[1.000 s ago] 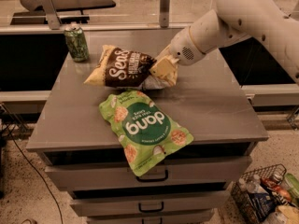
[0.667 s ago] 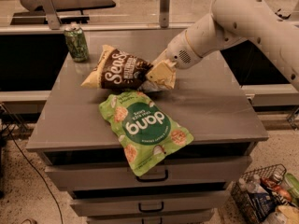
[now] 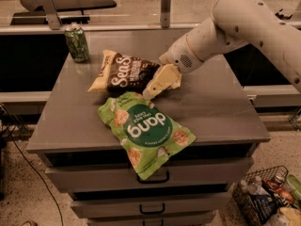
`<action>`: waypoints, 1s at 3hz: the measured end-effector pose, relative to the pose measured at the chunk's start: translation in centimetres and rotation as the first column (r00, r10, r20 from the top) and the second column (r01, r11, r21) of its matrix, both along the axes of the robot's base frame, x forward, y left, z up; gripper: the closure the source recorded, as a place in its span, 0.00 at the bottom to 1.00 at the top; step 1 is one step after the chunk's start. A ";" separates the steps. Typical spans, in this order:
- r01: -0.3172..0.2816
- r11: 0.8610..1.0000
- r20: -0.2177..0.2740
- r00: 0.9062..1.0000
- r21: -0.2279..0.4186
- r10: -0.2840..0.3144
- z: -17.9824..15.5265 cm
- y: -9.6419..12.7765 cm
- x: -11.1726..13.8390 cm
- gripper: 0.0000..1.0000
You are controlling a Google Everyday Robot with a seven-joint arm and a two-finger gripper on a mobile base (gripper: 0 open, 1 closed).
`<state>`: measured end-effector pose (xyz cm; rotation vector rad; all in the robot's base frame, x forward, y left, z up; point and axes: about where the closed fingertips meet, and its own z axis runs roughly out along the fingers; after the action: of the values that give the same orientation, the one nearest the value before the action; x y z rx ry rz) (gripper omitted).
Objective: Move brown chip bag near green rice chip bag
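The brown chip bag [image 3: 123, 74] lies on the grey cabinet top [image 3: 221, 107], just behind the green rice chip bag [image 3: 146, 132]. Its lower right edge almost touches the green bag's top corner. The green bag lies flat near the front edge and hangs a little over it. My gripper [image 3: 159, 84] comes in from the right on a white arm [image 3: 235, 25]. It is open at the brown bag's right end, whose tan tip is hidden by the fingers.
A green soda can [image 3: 77, 43] stands at the back left corner of the cabinet top. A rail with posts runs behind the cabinet. A wire basket [image 3: 270, 199] of items sits on the floor at the lower right. Drawers [image 3: 150, 178] face front.
My gripper has pulled the brown chip bag forward and slightly right, closer to the green rice chip bag. The green bag has shifted slightly and the can has not moved.
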<state>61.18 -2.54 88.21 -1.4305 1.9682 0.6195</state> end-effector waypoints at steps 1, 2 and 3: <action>0.022 1.000 0.024 0.999 -0.003 -0.022 0.3 -1.6 0.2 0.00; 0.073 0.997 0.089 0.993 -0.002 -0.072 2.1 -6.5 1.1 0.00; 0.122 0.993 0.170 0.978 0.007 -0.121 4.9 -11.9 2.1 0.00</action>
<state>63.29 -14.48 93.15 -1.3082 1.9051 0.4249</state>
